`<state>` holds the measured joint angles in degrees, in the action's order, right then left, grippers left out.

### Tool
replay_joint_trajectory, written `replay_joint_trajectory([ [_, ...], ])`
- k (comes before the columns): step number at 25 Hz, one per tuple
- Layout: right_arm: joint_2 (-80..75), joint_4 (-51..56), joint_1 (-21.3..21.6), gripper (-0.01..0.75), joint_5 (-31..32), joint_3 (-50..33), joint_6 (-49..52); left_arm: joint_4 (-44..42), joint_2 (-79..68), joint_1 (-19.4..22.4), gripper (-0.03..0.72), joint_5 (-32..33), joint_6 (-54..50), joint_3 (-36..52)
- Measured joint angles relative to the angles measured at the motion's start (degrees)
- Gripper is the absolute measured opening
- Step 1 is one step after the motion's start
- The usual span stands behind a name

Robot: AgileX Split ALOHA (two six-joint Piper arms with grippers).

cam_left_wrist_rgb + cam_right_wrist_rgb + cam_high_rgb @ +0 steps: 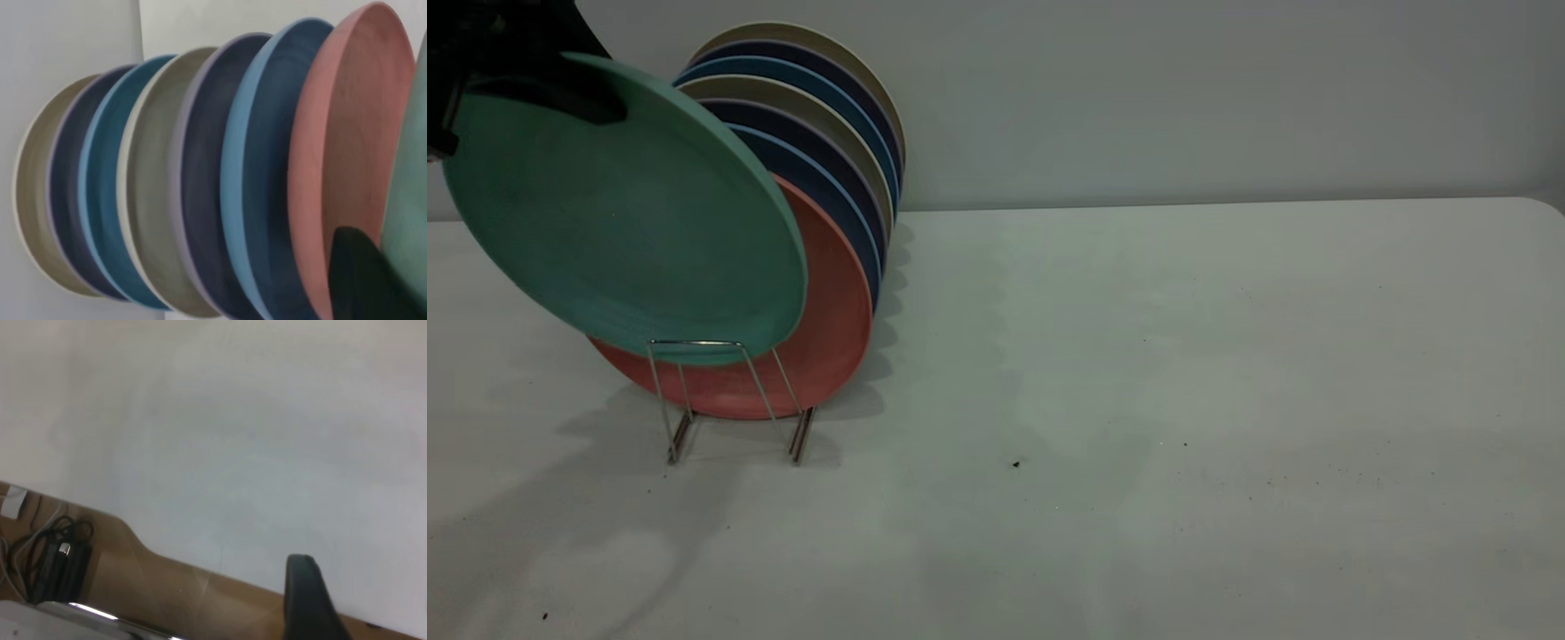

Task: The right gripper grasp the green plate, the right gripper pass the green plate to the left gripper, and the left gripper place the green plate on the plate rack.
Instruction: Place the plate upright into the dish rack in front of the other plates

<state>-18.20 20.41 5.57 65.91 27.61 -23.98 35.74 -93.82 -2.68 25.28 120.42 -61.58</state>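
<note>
1. Round, matte teal-green plate (618, 209) with low raised rim, tilted, pinched at its upper edge by left gripper (543, 93).
2. Below that gripper, lower rim just behind front loop of plate rack (729, 391), before salmon-pink plate (831, 329).
3. No readable writing.
4. Right gripper (307, 600): cannot tell.

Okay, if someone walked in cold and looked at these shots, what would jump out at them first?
Probably the green plate, held tilted at the exterior view's left by the left gripper clamped on its upper rim, its lower edge just behind the front loop of the plate rack. Right behind it a salmon-pink plate leads a row of blue and beige plates standing in the rack.
</note>
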Motion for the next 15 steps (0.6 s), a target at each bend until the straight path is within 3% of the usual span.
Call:
replay_joint_trajectory([
  [8, 0.0, 0.0, 0.0, 0.442, 0.0, 0.0, 0.0, 0.1, -1.4, 0.0, 0.118, -0.1, 0.0, 0.0],
  [15, 0.0, 0.0, 0.0, 0.442, 0.0, 0.0, 0.0, 0.2, -1.5, 0.0, 0.263, 0.7, -0.5, 0.0],
])
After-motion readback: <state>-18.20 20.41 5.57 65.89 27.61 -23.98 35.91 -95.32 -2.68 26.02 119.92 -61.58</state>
